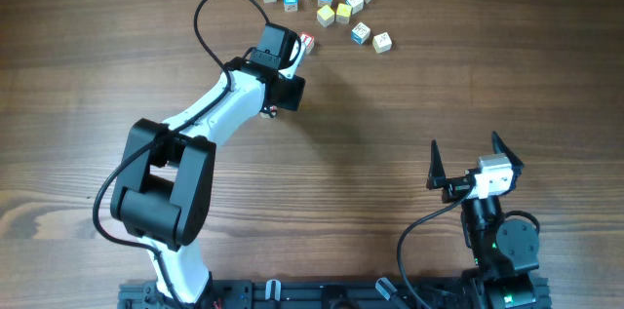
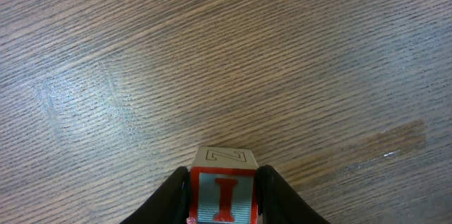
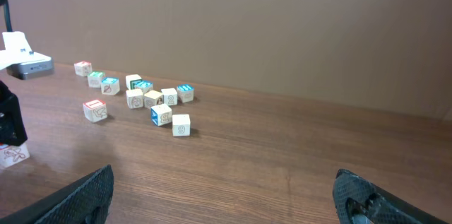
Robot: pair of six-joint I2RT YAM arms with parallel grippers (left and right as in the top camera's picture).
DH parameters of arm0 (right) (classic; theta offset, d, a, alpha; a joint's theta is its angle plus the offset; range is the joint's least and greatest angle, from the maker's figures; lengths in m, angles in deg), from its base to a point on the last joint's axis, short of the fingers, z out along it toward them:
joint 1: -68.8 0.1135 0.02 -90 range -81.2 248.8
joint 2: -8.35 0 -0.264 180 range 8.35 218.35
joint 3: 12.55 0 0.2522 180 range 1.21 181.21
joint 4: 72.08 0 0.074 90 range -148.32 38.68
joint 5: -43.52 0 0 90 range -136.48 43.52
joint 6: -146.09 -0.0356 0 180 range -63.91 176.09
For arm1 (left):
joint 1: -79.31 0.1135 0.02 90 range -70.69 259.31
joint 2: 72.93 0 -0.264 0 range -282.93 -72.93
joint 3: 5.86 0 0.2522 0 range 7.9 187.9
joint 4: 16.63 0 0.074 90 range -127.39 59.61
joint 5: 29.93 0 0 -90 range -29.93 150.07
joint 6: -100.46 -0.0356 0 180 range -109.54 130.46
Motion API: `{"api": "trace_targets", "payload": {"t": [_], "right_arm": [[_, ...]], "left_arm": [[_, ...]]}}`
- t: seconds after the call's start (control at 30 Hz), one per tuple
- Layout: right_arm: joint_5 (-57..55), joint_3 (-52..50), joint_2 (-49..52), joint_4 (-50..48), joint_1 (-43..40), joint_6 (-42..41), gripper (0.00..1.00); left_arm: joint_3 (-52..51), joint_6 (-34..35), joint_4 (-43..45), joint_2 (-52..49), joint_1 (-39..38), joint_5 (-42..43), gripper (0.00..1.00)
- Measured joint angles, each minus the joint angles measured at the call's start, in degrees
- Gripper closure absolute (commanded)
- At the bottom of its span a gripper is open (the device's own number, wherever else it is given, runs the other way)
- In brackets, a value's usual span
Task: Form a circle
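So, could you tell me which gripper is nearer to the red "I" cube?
Left. The left gripper has the red "I" cube between its fingers; the right gripper stands open, well off to the right of it.

The red-lettered cube [image 2: 224,194] in the left gripper [image 2: 223,176] runs off the bottom edge of the left wrist view — its lower part is lost, and from overhead the wrist hides most of it. From the right wrist the far cubes [image 3: 152,99] are too small — their letters can't be read.
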Motion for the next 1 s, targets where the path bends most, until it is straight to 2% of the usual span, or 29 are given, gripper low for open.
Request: {"api": "trace_targets", "payload": {"t": [0.57,0.87,1.0], "right_arm": [[-0.02,0.00,0.00,0.00,0.00,0.00,0.00],[0.00,0.00,0.00,0.00,0.00,0.00,0.00],[-0.02,0.00,0.00,0.00,0.00,0.00,0.00]], "left_arm": [[0.09,-0.02,-0.85,0.09,0.00,0.00,0.68],[0.09,-0.44,-1.29,0.09,-0.22,0.02,0.53],[-0.35,-0.63,-2.10,0.07,-0.26,-0.42,0.53]]}}
